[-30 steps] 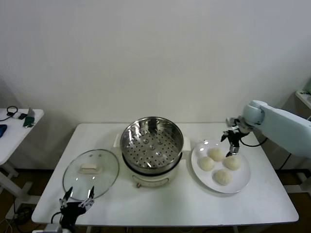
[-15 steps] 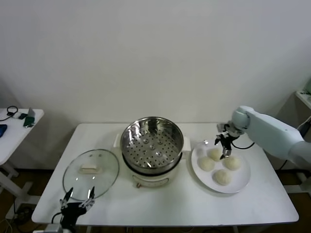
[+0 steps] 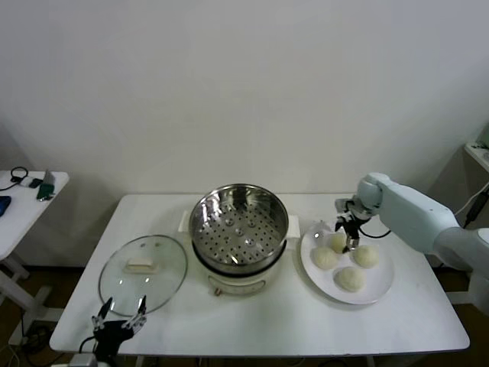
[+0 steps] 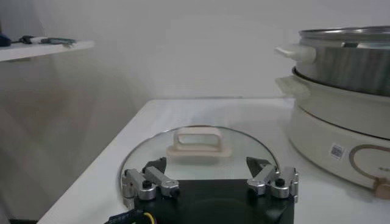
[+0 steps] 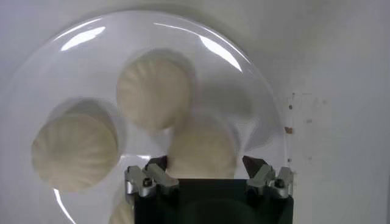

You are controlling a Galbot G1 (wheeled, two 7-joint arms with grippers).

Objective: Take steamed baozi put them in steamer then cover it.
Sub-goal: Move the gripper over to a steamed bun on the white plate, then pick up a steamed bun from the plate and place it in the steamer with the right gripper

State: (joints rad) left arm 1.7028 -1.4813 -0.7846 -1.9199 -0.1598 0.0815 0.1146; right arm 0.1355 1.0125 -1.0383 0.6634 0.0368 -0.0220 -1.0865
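4 buns on 1 white plate point(image 3: 380, 287), right side of the desk point(image 3: 306, 321): bun at the back point(image 3: 338, 241), bun on the left point(image 3: 324, 258), bun on the right point(image 3: 366, 256), bun in front point(image 3: 351, 279). All 4 on the plate, 0 in the steamer.

1 steamer point(image 3: 238, 229) at desk centre, steel basket on a cream pot base. Basket holds nothing, only its perforated floor shows.

1 glass lid point(image 3: 143, 269) flat on the desk left of the steamer, handle up, not on the steamer.

Right gripper point(image 3: 348, 238) is down over the plate at the back bun. In the right wrist view the bun point(image 5: 201, 152) sits between the 2 jaws, jaws spread about as wide as the bun; can't tell if they touch it.

Left gripper point(image 3: 120, 322) is parked at the front desk edge just beside the lid, jaws wide, holding nothing.
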